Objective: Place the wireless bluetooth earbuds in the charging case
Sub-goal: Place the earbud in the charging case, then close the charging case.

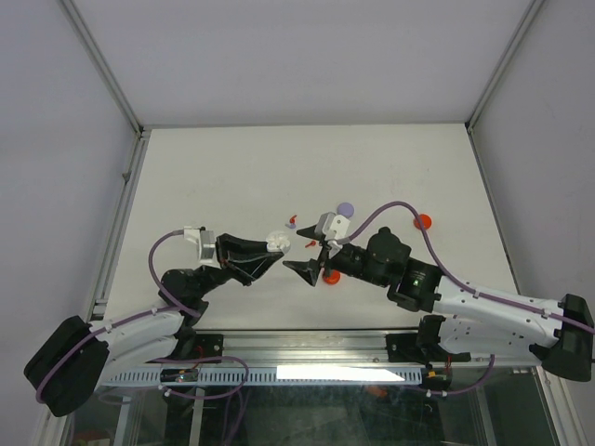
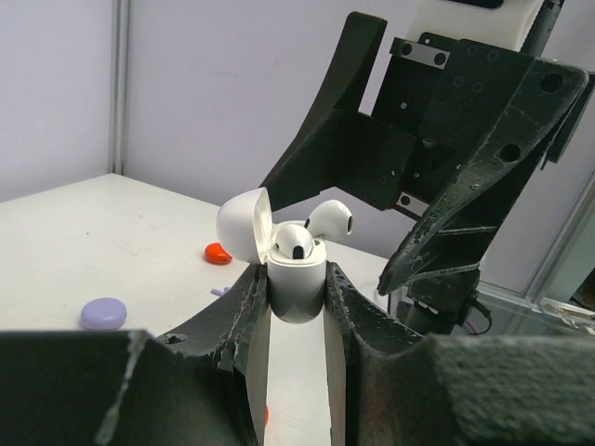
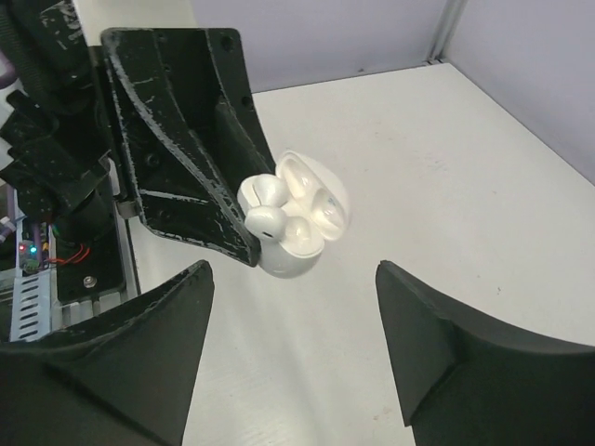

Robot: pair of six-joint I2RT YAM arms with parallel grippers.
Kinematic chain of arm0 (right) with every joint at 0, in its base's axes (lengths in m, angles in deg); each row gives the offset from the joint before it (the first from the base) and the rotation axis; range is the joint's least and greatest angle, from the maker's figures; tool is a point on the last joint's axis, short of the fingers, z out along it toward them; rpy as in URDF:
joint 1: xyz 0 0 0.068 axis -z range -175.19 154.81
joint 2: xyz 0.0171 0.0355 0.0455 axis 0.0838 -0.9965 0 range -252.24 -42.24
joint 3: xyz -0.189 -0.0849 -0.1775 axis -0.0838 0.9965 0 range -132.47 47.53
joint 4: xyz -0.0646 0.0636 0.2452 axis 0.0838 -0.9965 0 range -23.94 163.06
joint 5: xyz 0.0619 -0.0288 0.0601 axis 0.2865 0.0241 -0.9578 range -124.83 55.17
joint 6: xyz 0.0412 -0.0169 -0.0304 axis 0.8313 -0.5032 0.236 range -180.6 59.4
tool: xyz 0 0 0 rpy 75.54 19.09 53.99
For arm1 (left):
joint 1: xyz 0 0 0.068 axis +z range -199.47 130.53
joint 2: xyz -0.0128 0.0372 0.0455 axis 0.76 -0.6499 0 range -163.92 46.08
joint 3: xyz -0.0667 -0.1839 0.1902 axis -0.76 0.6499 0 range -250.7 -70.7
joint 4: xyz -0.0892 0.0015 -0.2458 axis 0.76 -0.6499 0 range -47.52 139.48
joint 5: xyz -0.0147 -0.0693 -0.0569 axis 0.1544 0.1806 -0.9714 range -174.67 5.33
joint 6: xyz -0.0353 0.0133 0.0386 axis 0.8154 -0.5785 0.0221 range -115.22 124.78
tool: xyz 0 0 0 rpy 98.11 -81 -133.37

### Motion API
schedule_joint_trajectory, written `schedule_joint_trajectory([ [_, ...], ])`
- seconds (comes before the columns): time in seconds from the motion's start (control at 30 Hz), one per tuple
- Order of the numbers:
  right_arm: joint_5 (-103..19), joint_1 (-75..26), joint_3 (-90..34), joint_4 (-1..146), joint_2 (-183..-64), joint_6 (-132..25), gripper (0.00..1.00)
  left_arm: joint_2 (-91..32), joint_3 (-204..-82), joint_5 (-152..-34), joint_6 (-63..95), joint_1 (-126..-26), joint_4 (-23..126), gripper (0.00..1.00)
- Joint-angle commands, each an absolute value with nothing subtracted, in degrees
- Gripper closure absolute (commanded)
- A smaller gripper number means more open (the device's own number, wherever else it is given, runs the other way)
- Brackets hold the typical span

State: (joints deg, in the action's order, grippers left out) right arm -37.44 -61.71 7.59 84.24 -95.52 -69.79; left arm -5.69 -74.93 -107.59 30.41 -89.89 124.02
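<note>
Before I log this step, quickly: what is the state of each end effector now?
Left end effector: closed on the white charging case.
Right end effector: open, holding nothing.

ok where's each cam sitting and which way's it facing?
Top external: above, behind the bases, facing down at the table; shows both arms, left gripper, right gripper.
Left wrist: on the left arm, facing along its own fingers, clamped on the open charging case; right gripper beyond.
Right wrist: on the right arm, facing between its own spread fingers at that case.
Shared: both wrist views show the case.
</note>
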Motion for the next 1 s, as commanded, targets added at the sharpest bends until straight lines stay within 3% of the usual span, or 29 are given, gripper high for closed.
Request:
schedule_joint_trajectory([
  [0.0,-31.9,-61.7,5.0,86.3,-93.8,-65.3,0.25,-4.2,-74.9,-106.4,27.2,-89.7,124.0,1.00],
  [0.63,-25.3,-61.7,4.1,91.6,-98.6,-60.4,0.19,-3.1,-75.7,-106.8,25.3,-89.7,121.4,1.00],
  [0.97,-24.8,-61.7,6.2,89.1,-95.0,-63.4,0.20,-2.6,-75.0,-106.2,25.9,-89.8,122.4,1.00],
])
